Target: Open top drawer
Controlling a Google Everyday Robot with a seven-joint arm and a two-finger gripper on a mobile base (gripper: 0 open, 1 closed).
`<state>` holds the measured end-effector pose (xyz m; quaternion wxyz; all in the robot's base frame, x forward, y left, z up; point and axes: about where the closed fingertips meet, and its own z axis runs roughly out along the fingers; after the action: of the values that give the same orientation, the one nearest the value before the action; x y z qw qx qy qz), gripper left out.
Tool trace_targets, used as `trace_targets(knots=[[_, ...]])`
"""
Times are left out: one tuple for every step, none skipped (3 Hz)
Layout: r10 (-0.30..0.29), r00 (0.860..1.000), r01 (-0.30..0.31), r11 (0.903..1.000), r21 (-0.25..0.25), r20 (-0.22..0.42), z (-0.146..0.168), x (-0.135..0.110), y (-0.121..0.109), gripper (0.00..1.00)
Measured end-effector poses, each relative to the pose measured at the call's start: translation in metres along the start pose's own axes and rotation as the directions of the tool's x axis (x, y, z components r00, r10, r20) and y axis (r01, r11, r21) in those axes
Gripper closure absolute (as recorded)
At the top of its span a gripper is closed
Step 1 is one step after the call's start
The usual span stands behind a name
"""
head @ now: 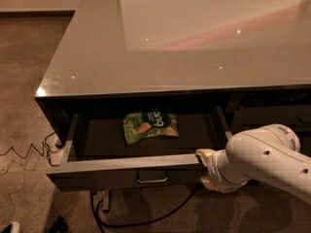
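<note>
Hand [204, 168] at right end of top drawer [121, 173].

Green snack bag [150, 126] lying flat; glossy grey tabletop [97, 57]; black cable [92, 208] on brown carpet [24, 81].

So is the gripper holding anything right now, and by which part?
Cannot tell. The gripper sits at the right end of the front of the top drawer, away from the central pull; an actual grip is not visible.
</note>
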<state>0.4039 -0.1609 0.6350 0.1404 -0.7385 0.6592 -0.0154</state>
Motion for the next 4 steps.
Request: trace_targets(knots=[[0.000, 1.000, 0.000, 1.0000, 0.000, 0.000, -0.006, -0.001, -0.001, 0.59], [0.000, 1.000, 0.000, 1.0000, 0.000, 0.000, -0.014, -0.002, -0.003, 0.36], [0.000, 1.000, 0.000, 1.0000, 0.000, 0.000, -0.019, -0.003, -0.004, 0.12], [0.000, 1.000, 0.000, 1.0000, 0.000, 0.000, -0.021, -0.004, -0.005, 0.00]])
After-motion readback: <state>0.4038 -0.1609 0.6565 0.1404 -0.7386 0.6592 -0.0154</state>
